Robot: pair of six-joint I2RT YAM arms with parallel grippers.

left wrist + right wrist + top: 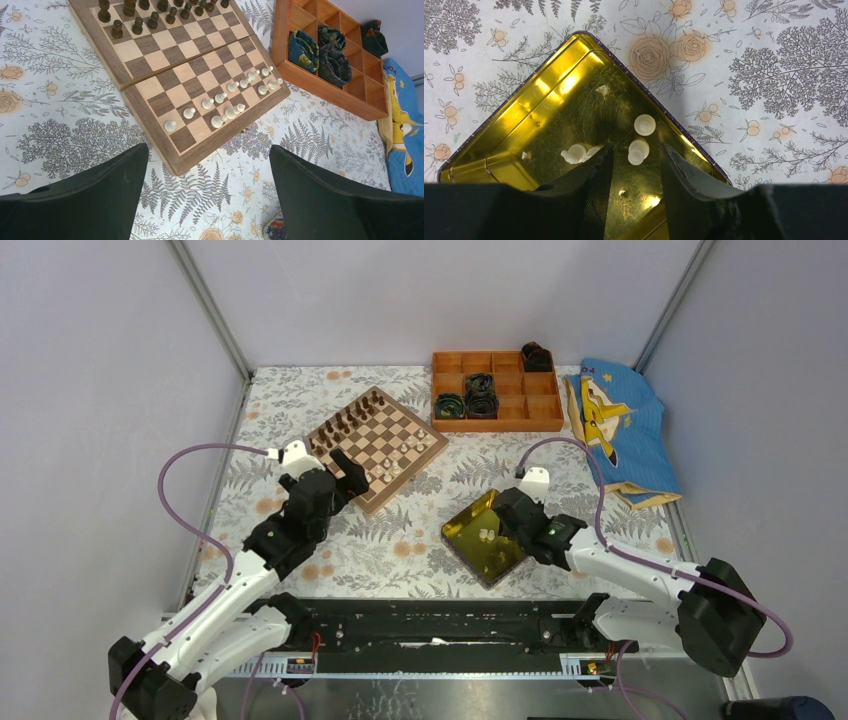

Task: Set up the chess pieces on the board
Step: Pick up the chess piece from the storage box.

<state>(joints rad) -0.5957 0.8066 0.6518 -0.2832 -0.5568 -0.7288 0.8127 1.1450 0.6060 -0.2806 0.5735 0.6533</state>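
Observation:
The wooden board lies at the back left. Dark figures fill its far rows, and several cream-white chess pieces stand in two lines along its near right edge. My left gripper hovers open off the board's near corner, holding nothing. My right gripper hangs low over the glossy yellow tray. A lying white piece sits between its fingertips with a gap on each side. Another piece stands just beyond, and two more lie by the left finger.
An orange compartment box with dark rolled items stands at the back, right of the board. A blue cartoon-print cloth lies at the far right. The flower-print tablecloth runs between board and tray.

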